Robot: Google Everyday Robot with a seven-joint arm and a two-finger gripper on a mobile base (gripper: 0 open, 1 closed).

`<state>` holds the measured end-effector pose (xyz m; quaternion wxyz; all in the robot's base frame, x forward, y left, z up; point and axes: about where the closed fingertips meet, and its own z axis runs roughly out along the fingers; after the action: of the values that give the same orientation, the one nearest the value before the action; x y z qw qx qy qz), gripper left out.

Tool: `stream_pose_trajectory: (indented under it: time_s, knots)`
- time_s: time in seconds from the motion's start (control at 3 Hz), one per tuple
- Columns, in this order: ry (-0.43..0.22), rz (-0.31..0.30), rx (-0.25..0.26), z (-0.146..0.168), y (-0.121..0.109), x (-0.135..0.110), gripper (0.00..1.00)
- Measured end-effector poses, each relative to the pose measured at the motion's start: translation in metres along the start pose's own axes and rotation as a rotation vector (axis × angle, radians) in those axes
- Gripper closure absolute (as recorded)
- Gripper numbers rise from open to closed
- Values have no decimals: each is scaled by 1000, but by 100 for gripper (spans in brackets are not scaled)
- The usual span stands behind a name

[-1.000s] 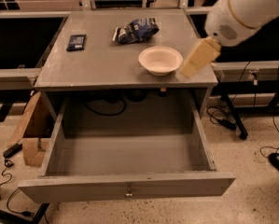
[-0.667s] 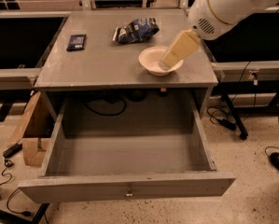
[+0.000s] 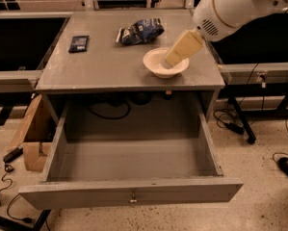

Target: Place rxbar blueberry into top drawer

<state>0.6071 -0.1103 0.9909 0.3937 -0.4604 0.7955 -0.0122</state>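
The rxbar blueberry (image 3: pixel 79 43), a small flat dark navy bar, lies on the grey tabletop near the far left corner. The top drawer (image 3: pixel 131 196) is pulled wide open below the table, with a small metal knob on its grey front; a black cable and small dark items show at its back. My gripper (image 3: pixel 175 57) hangs from the white arm at upper right, its tan fingers over the white bowl (image 3: pixel 155 64), far to the right of the bar.
A puffy blue-and-white snack bag (image 3: pixel 139 31) lies at the back centre of the tabletop (image 3: pixel 100 66). A cardboard box (image 3: pixel 32 138) and cables sit on the floor at left. Dark tables flank both sides.
My arm has swung left, carrying the gripper from just right of the white bowl to over it. The bar, bag, bowl and drawer have not moved.
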Motion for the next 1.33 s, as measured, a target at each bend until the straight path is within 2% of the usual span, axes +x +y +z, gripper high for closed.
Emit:
stream_pose_trajectory:
  time_s: [0.33, 0.67, 1.0, 1.33]
  knots:
    - [-116, 59, 22, 42, -11, -27, 0]
    - [-207, 135, 32, 89, -31, -65, 0]
    - [-276, 229, -12, 130, -42, -121, 0]
    - [-303, 289, -56, 158, -50, -169, 0]
